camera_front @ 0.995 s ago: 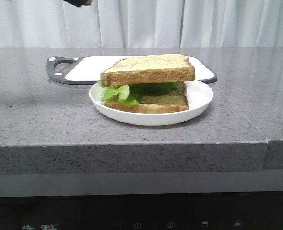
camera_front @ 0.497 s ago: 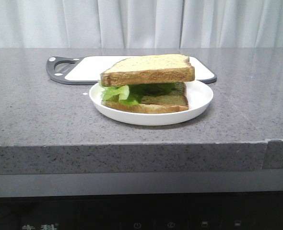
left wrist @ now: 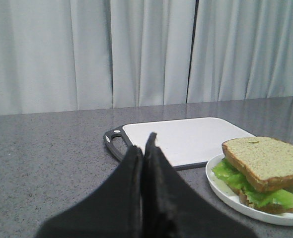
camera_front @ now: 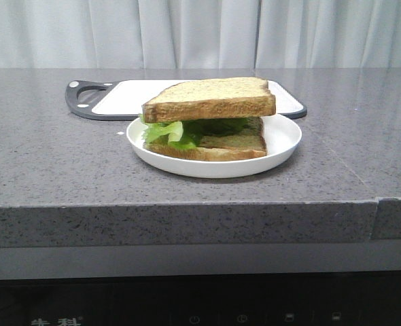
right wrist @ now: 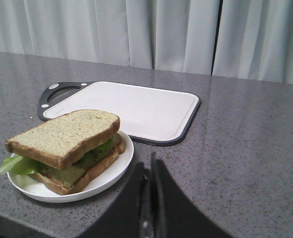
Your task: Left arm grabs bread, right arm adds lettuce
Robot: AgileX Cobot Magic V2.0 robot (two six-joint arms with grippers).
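Observation:
The tan speckled bread (camera_front: 211, 98) lies on top of the stack on the white plate (camera_front: 282, 146). The green lettuce (camera_front: 165, 131) sticks out under it, above a bottom slice with a greenish face (camera_front: 236, 140). The stack also shows in the left wrist view (left wrist: 264, 161) and the right wrist view (right wrist: 64, 136). My left gripper (left wrist: 144, 144) is shut and empty, apart from the plate, on the board-handle side. My right gripper (right wrist: 147, 166) is shut and empty, just off the plate's rim on the other side. Neither arm shows in the front view.
A white cutting board (camera_front: 129, 95) with a black rim and handle (camera_front: 81, 95) lies behind the plate. The grey stone counter ends at a front edge (camera_front: 187, 204). Pale curtains hang behind.
A dark piece of an arm at the top left of the front view earlier has left the view. The sandwich and plate have not moved.

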